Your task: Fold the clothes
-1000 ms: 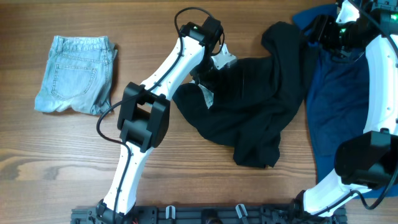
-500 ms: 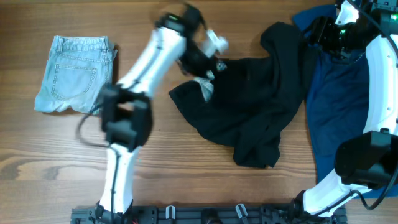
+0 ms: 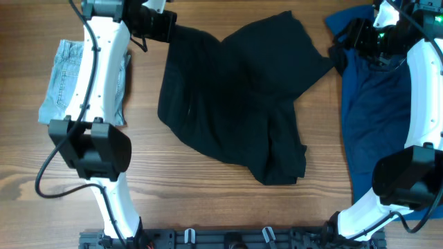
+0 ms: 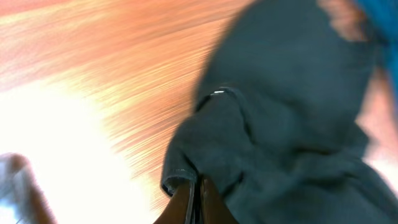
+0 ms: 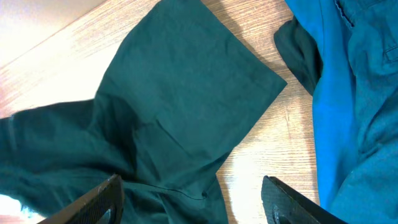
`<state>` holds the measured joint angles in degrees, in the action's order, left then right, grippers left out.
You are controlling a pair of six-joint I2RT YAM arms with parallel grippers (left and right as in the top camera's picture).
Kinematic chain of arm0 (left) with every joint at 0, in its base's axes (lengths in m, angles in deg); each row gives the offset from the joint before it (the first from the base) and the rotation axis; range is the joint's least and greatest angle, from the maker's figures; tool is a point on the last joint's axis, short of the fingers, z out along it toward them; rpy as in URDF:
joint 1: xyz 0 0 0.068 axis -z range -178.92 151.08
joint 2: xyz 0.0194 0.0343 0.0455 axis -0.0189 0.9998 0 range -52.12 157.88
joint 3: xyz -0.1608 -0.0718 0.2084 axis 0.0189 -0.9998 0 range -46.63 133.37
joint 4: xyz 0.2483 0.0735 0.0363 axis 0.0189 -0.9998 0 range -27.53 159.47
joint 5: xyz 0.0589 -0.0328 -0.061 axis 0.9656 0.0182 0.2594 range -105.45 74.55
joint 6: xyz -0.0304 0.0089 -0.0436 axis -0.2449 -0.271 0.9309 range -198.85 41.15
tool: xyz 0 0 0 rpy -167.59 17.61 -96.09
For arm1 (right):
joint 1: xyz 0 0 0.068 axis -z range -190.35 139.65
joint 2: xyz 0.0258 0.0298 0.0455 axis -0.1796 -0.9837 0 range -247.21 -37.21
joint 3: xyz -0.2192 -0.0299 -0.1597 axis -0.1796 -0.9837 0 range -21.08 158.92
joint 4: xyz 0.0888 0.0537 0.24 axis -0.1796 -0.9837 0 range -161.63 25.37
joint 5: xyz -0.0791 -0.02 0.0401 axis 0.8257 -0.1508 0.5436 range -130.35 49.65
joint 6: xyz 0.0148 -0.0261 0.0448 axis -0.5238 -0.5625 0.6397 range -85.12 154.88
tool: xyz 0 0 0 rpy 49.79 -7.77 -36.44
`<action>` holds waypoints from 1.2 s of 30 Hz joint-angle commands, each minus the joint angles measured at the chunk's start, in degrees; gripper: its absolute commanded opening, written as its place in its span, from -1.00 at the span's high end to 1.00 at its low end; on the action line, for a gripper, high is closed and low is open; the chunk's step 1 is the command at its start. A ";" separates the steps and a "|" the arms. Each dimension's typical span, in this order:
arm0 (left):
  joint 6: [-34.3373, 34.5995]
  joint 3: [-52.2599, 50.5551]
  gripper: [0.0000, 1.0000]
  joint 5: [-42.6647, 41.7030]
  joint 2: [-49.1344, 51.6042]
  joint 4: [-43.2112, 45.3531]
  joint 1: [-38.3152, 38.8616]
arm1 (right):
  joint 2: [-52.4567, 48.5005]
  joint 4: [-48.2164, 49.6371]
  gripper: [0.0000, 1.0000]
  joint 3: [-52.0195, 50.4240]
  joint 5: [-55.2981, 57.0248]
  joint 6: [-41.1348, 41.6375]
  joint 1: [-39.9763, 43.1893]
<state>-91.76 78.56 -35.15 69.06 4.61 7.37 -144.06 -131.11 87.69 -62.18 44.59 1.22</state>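
**Shorts (image 3: 235,97) pinned at their far-left corner**

Overhead: the left gripper (image 3: 165,24) is clamped on that corner. The black cloth runs right and downward, with bare table (image 3: 208,200) below.
Left wrist: the jaws are closed on a hem.
Right wrist: the right gripper (image 5: 196,202) is spread wide and empty, over the shorts' right corner, with the blue garment (image 5: 354,93) just beside.

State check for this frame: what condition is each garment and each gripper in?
black shorts: partly spread, creased, one corner pinched.
denim shorts: lying flat, apart from the others.
blue garment: rumpled, unfolded.
left gripper: jaws shut on black shorts.
right gripper: jaws open, empty.
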 commanded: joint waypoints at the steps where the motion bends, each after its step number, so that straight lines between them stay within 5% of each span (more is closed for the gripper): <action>1: 10.45 -0.35 0.03 22.05 1.44 -0.94 -2.38 | 0.98 -0.52 -0.49 0.50 1.31 -0.90 0.02; 2: 12.37 -0.35 -0.72 23.37 1.40 -1.51 -3.43 | 0.98 -0.85 -0.51 0.50 1.88 -0.87 0.02; 3: 13.62 -0.35 -0.99 23.17 1.22 -2.27 -4.42 | 0.98 -1.40 -0.55 0.50 2.60 -0.68 0.02; 8: 14.43 -0.35 -0.99 7.69 0.96 -15.04 -9.20 | 1.36 -5.88 -0.40 0.50 4.74 -0.79 0.11; 11: 7.69 -0.35 -0.99 -0.44 0.09 -24.61 -9.33 | 7.61 -4.66 -0.35 0.50 5.18 -3.13 0.52; 15: 5.64 -0.35 -0.99 -1.07 -6.08 -31.67 -8.24 | 20.39 -5.70 -0.71 0.50 6.43 -0.31 0.50; 21: 12.24 -0.35 -1.00 3.67 -20.31 -31.67 -5.51 | 24.79 -23.41 -0.74 -1.11 6.40 0.33 0.50; 27: 23.10 -10.58 -0.99 15.19 -32.09 -31.63 -2.67 | 30.51 -22.21 -0.71 -21.29 4.90 -0.48 -2.05; 32: 27.15 -27.69 -1.00 14.60 -39.67 -26.86 -2.64 | 42.16 -11.30 -0.78 -45.64 4.68 7.63 -8.09; 36: 27.32 -43.54 -0.99 8.74 -41.03 -15.69 -2.64 | 45.16 0.85 -0.36 -64.61 0.13 12.31 -11.47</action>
<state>-66.62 45.22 -22.30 28.89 -17.20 4.50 -99.60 -136.14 34.73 -57.56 50.95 -8.26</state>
